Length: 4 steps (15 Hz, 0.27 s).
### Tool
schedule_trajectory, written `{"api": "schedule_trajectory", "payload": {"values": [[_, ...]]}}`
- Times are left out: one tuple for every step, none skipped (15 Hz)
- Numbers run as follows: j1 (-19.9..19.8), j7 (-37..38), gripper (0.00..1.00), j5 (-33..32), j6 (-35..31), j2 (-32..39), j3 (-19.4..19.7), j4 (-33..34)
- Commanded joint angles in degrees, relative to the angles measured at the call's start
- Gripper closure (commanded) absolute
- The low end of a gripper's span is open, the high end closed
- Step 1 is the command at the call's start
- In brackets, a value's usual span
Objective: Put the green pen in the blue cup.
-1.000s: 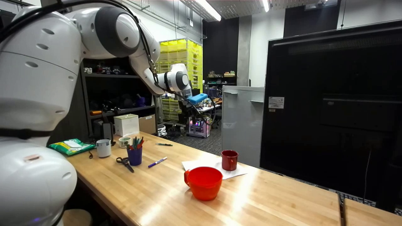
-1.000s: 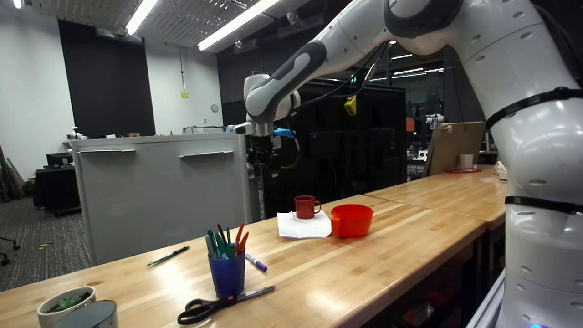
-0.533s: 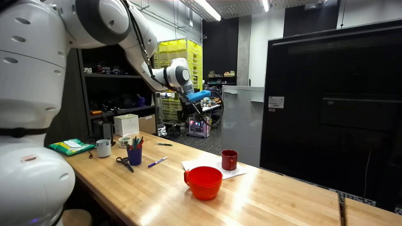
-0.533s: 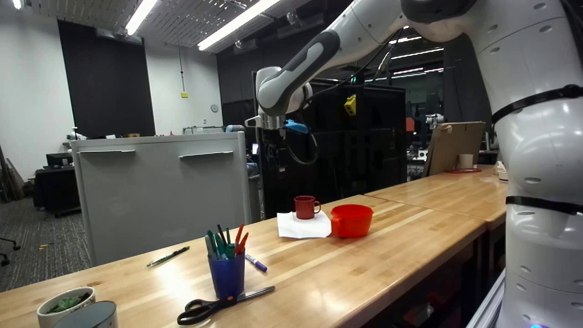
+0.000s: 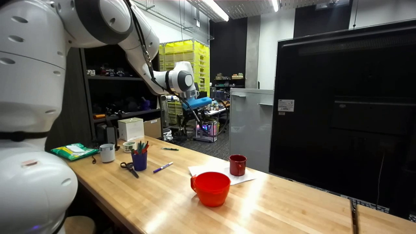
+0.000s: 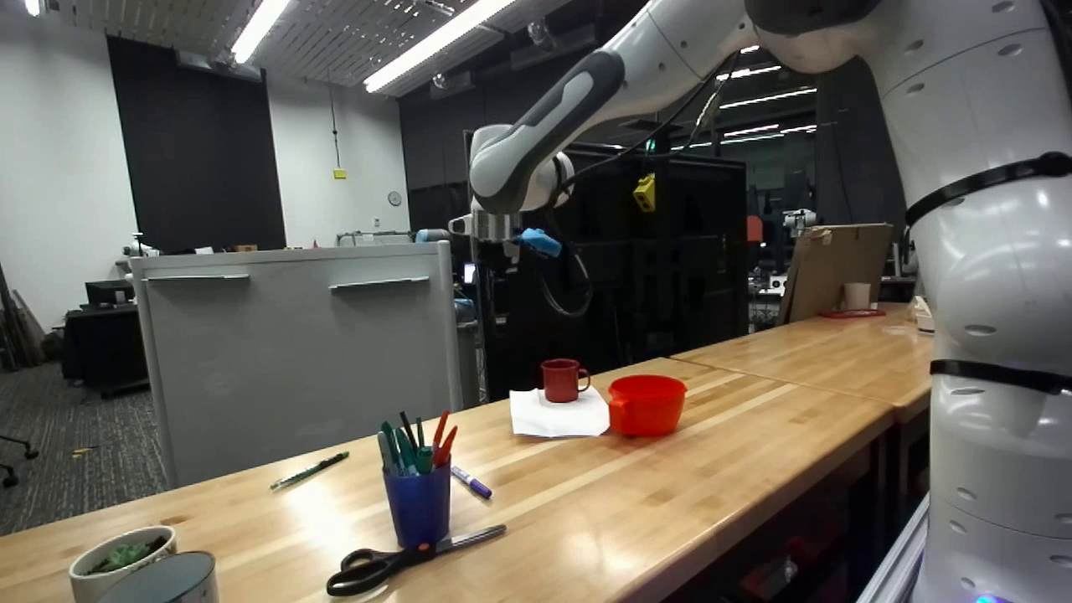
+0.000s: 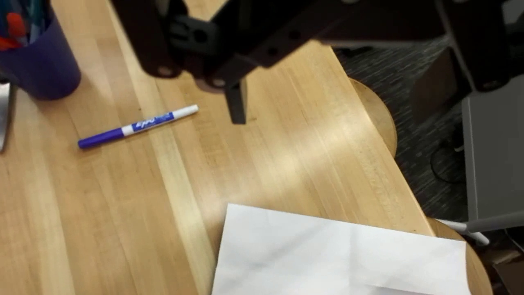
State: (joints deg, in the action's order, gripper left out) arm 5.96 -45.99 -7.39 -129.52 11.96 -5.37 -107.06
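Note:
The green pen [image 5: 170, 149] lies flat near the table's far edge; it also shows in an exterior view [image 6: 310, 471] and is out of the wrist view. The blue cup [image 6: 419, 507] stands upright with several pens in it; it also shows in an exterior view [image 5: 139, 162] and at the upper left of the wrist view [image 7: 45, 76]. My gripper [image 7: 335, 100] is open, its fingertips wide apart with nothing between them. In both exterior views it hangs high above the table, well apart from pen and cup, and its fingers blur into the dark background.
A purple-blue marker [image 7: 139, 126] lies beside the cup. Black scissors [image 6: 410, 559] lie in front of it. A red bowl [image 5: 212, 190], a dark red cup [image 5: 237, 165] and white paper [image 7: 335, 250] are farther along. A plant pot [image 6: 121, 561] and a white mug [image 5: 107, 153] stand nearby.
The arm has swung and lifted a little, then sunk slightly; the gripper and its blue part have turned. The pen, cup and other table objects have not moved.

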Motion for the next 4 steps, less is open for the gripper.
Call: {"api": "schedule_trajectory", "payload": {"values": [[0.0, 11.0, 0.0, 2.1, -4.6, -0.5, -0.9, -3.2], [-0.1, 13.9, 0.0, 2.8, -5.7, -0.3, -1.1, -4.0], [-0.7, 9.8, 0.0, 1.1, -3.3, 0.7, -1.5, -1.7], [-0.6, 11.8, 0.0, 1.3, -4.1, 0.7, -1.6, -2.4]]}}
